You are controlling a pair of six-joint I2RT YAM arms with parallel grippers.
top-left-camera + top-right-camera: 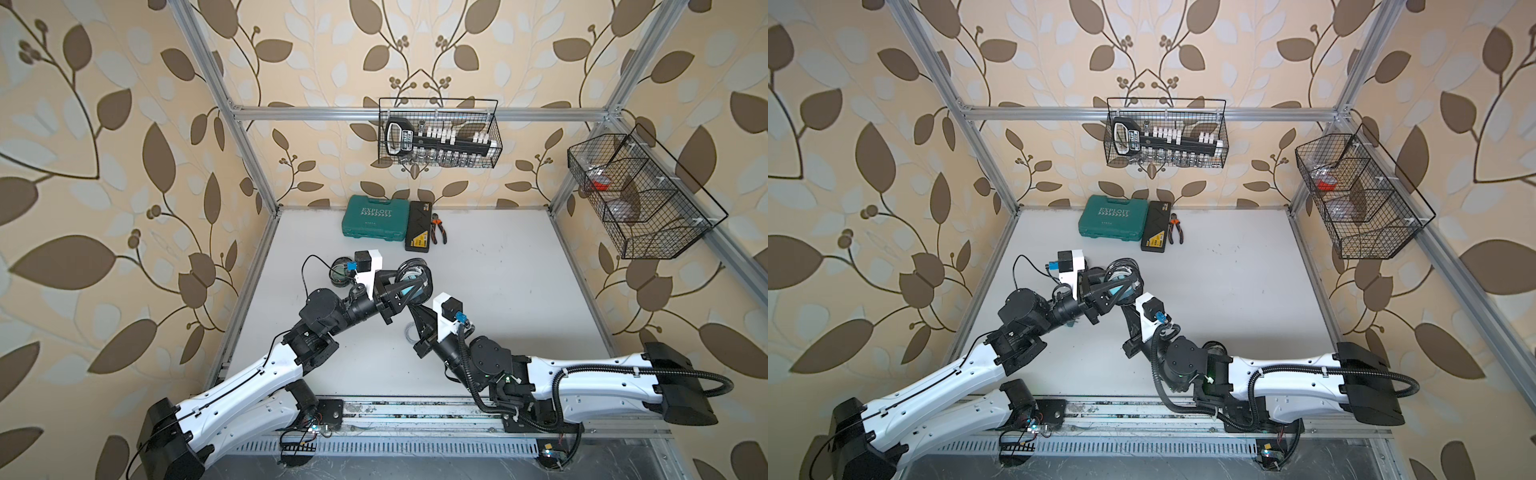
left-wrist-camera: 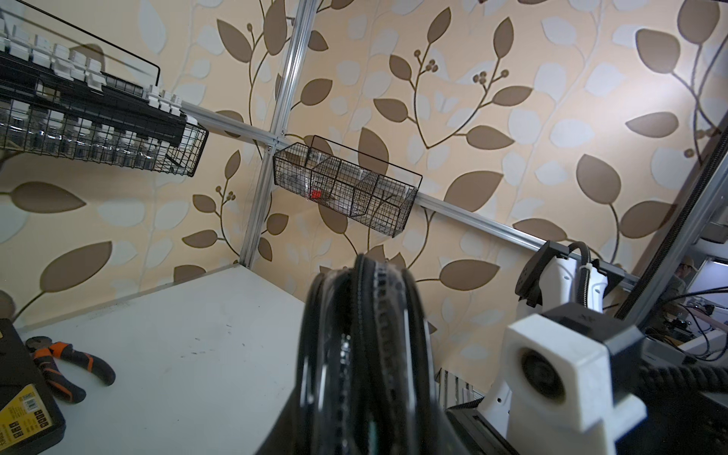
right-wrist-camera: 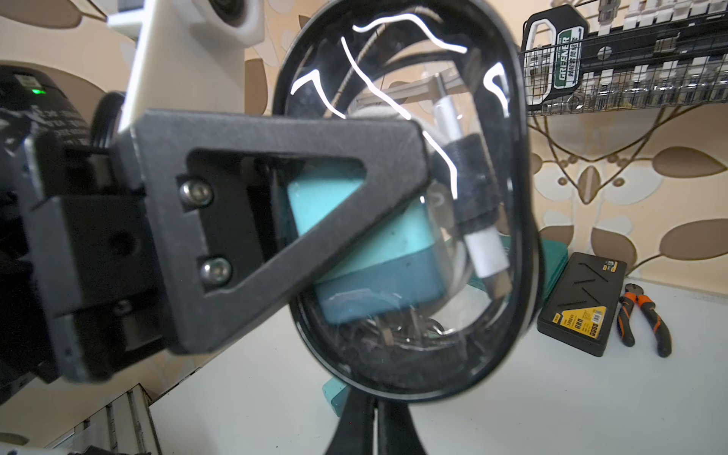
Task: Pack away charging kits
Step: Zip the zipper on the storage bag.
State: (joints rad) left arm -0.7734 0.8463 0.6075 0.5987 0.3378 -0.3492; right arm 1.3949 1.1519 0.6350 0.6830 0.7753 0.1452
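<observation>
**Filled pouch held on edge between both end effectors**

The pouch (image 3: 398,78) is held on edge well above the tabletop (image 3: 551,394), between the two arms. It is gripped by the left end effector (image 1: 409,289), whose jaws are set narrow across the two clear faces. One finger lies over the teal adapter (image 3: 394,252) inside. The right end effector (image 3: 362,402) is pinched fully closed at the lower rim. Whether the rim itself or a zip tab is caught cannot be told. A white cable (image 3: 484,252) is seen tucked beside the adapter.

The pouch is judged light, with most of its weight carried by the hard adapter, which is likely to slide when the pouch is tilted. The clear walls are expected to be soft, glossy and slippery, so little is gained by squeezing them alone. The black rim is judged stiffer and is the better place to be taken hold of. Alternatively, the faces may be clamped where the adapter backs them. The metal prongs (image 3: 388,333), pointed at the lower wall, should not be pressed through the film.
</observation>
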